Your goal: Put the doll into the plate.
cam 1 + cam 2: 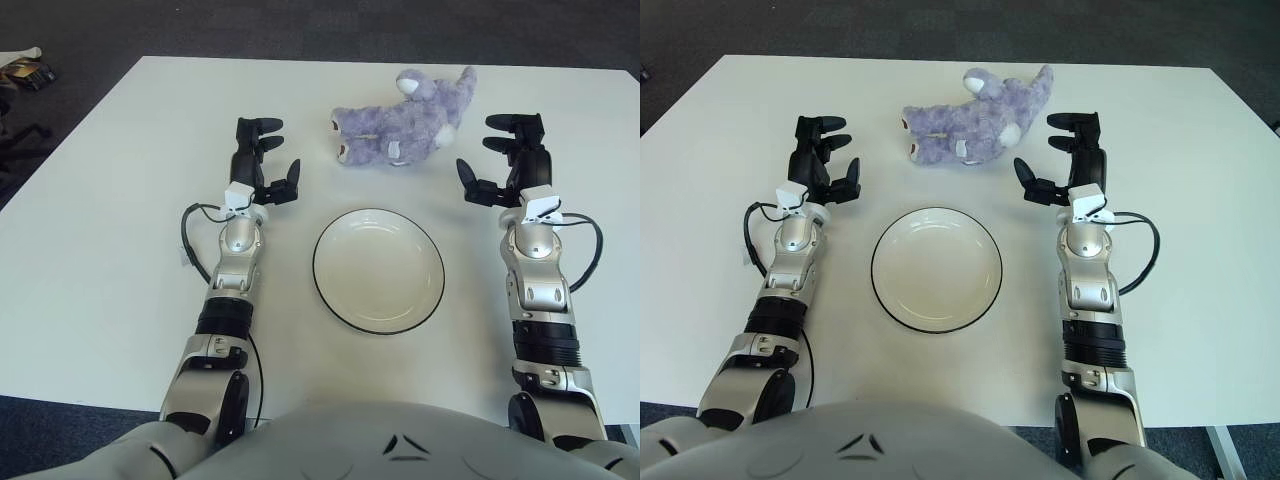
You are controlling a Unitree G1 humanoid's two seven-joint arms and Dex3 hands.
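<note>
On a white desk (100,230), toward its far edge and a little to the right of the middle, a purple plush doll (405,120) lies on its side, head toward the far right and pale-soled feet pointing left. A white plate (378,270) with a thin dark rim sits empty nearer the robot, just this side of the doll and apart from it.

The right hand (510,160) shows to the right of the doll, near it but not touching; its black fingers (512,122) are spread wide, the upper ones level with the doll's body and the thumb held lower, toward the plate's far right rim. It grips nothing. The doll lies to the left of this hand and slightly farther from the robot.

The left hand (262,165) shows to the left of the doll's feet, beyond the plate's far left rim, its fingers likewise splayed and empty. The doll sits between the two hands, closer to the far edge than either palm.

Both silver forearms reach forward from the near edge, one on each side of the plate. A black cable (190,240) loops beside the left wrist.
</note>
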